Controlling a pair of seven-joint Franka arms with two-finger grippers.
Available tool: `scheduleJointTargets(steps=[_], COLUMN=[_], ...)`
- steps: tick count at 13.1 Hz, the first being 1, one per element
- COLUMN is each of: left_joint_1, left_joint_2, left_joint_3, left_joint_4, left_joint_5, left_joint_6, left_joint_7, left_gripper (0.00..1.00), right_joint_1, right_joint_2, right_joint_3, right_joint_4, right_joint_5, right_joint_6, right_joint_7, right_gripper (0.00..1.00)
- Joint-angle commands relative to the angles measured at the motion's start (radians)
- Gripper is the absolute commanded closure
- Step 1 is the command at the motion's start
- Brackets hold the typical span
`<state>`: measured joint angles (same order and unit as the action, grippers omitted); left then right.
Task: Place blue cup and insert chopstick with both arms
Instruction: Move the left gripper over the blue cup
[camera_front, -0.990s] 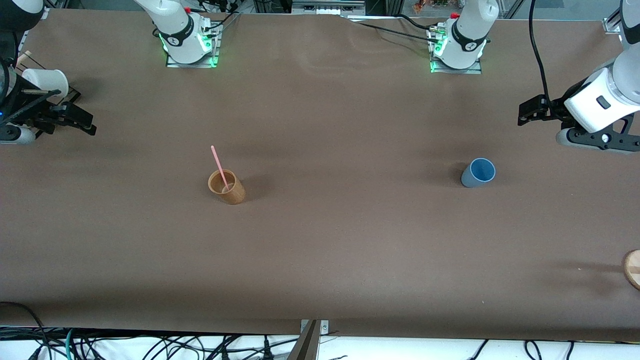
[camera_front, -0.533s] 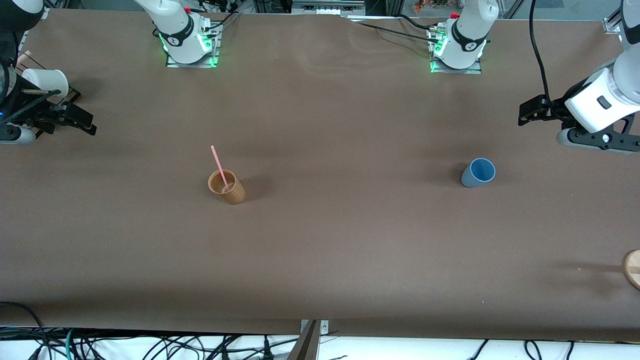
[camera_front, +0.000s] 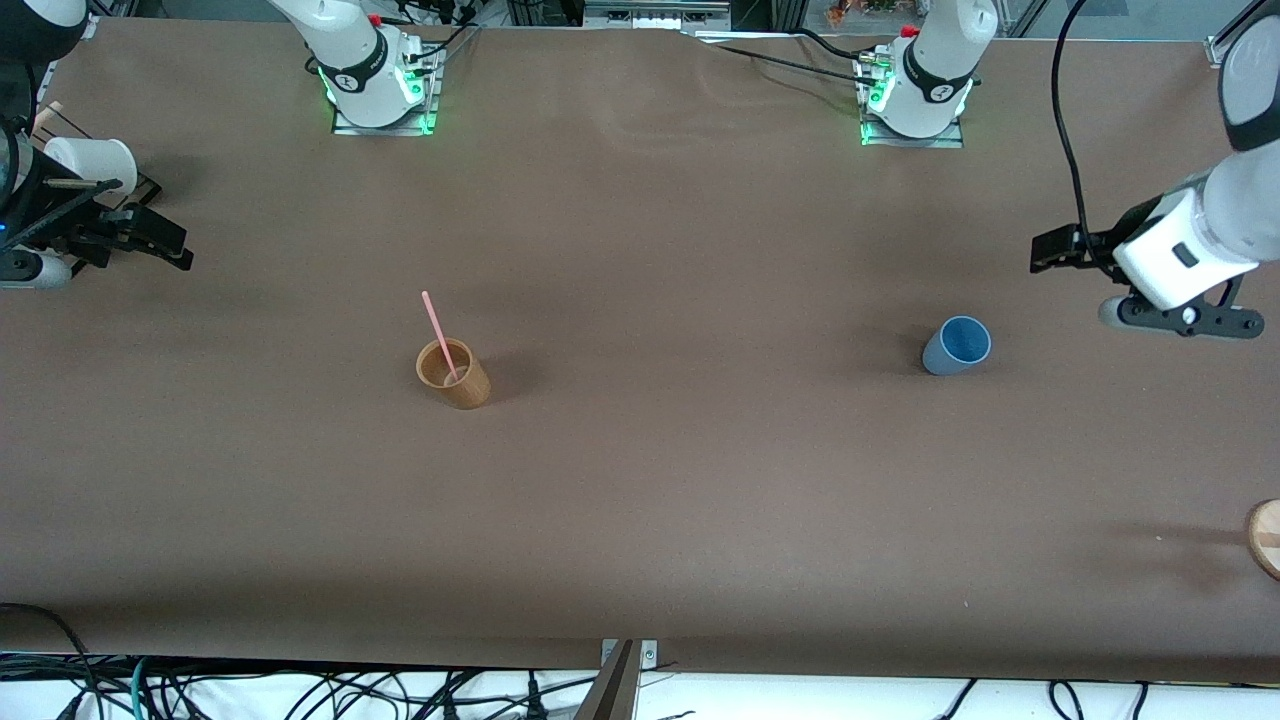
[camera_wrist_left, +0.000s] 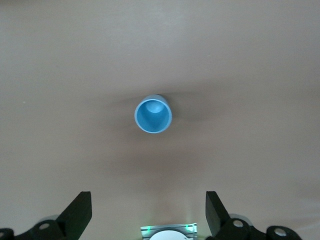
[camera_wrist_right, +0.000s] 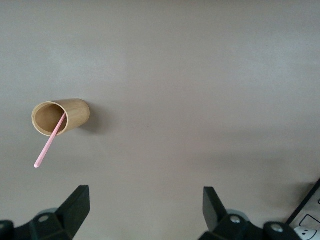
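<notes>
**Left claw shifted toward the blue cup**

Since the earlier frame, the left claw (camera_front: 1050, 250) has been lowered and brought a little closer to the blue cup (camera_front: 956, 346); nothing else has been moved. Its fingers (camera_wrist_left: 77, 212) are spread wide and nothing is held. The blue cup is seen upright on the table (camera_front: 700, 500), toward the left arm's end, well apart from the brown cup (camera_front: 453, 373). The chopstick (camera_front: 438, 334) is leaned inside the brown cup. The right claw (camera_front: 150, 240) is parked over the table edge near a white cup (camera_front: 90, 160), fingers (camera_wrist_right: 75, 207) spread.
</notes>
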<state>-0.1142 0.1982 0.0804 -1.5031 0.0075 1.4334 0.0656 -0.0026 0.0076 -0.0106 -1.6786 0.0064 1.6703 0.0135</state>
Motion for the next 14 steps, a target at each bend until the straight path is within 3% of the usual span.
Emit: scheduleJointTargets(steps=[1,5,9,14], left_joint_1=[0.008,0.042,0.059,0.113], left_joint_2=[0.055,0.053,-0.026,-0.042], left_joint_3=[-0.002,-0.002,0.002,0.002], left_joint_4=[-0.005,-0.139,-0.382,-0.604], left_joint_5=[0.035,0.049,0.049,0.045], left_joint_6=[0.031,0.197,0.447,0.711], left_joint_7=[0.013,0.074,0.117,0.126], left_gripper=[0.00,0.00,0.00,0.00], right_joint_1=[-0.010,-0.010,-0.010,-0.011], right_joint_2=[-0.011,-0.011,-0.011,-0.008], right_joint_3=[0.003,0.003,0.003,0.001], right_joint_4=[-0.007,-0.007,-0.007,-0.009], right_joint_5=[0.020,0.020,0.020,0.020], right_joint_6=[-0.006,-0.006,-0.006,-0.007], right_joint_7=[-0.018,-0.017,-0.017,-0.018], right_gripper=[0.00,0.00,0.00,0.00])
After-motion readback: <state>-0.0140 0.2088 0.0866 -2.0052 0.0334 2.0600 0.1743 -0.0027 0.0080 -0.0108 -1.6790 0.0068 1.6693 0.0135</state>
